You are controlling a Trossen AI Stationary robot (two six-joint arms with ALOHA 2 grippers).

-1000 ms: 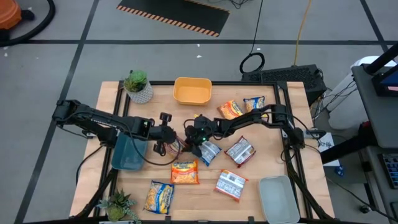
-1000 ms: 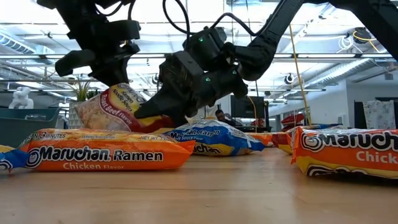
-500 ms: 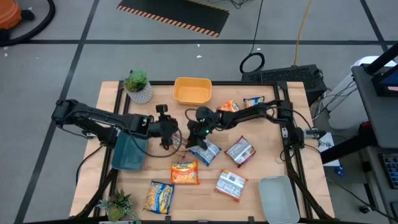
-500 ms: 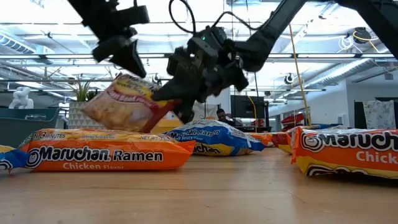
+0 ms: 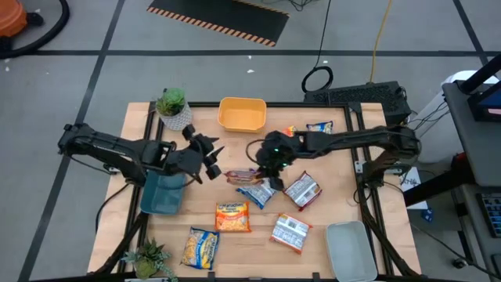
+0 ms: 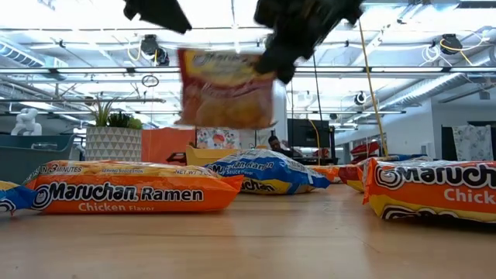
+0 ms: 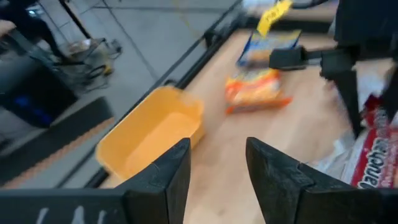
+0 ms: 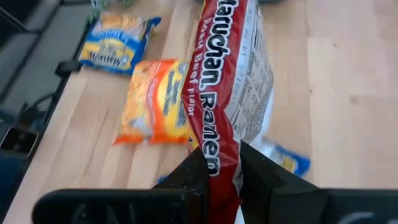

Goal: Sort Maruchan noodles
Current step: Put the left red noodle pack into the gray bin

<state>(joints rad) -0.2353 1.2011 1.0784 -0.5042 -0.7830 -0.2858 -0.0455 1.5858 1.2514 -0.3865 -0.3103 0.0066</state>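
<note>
**One roast-beef packet in the air, seven on the table**

At the table's left side, the left gripper [image 5: 210, 155] hangs just right of the blue bin [image 5: 162, 193]. Its fingers [image 7: 163, 176] stand apart with nothing between them, and it points toward the yellow bin [image 5: 242, 115] at the far edge. There are two potted plants: one [image 5: 174, 108] at the far left corner and one [image 5: 147, 258] at the near left corner.

Eight Maruchan noodles packets can be counted from above. From the left, they are:
- a yellow-and-blue packet [image 5: 201, 247] near the front edge
- an orange Chicken Flavor packet [image 5: 232, 217] just beyond it
- the red Roast Beef packet [image 5: 244, 175], near the table's middle
- a blue-and-white packet [image 5: 264, 191], beside and partly under the red one
- two red-and-white packets, one [image 5: 301, 189] at mid-table and one [image 5: 291, 232] nearer the front
- an orange packet [image 5: 286, 133], partly hidden by the right arm
- a blue packet [image 5: 319, 127] at the far right

The right gripper [image 5: 262, 167] is clenched on one end of the red packet. The low view shows that packet hanging clear above the tabletop. The other seven packets lie flat.

One clear bin [image 5: 348, 247] sits at the near right corner.
</note>
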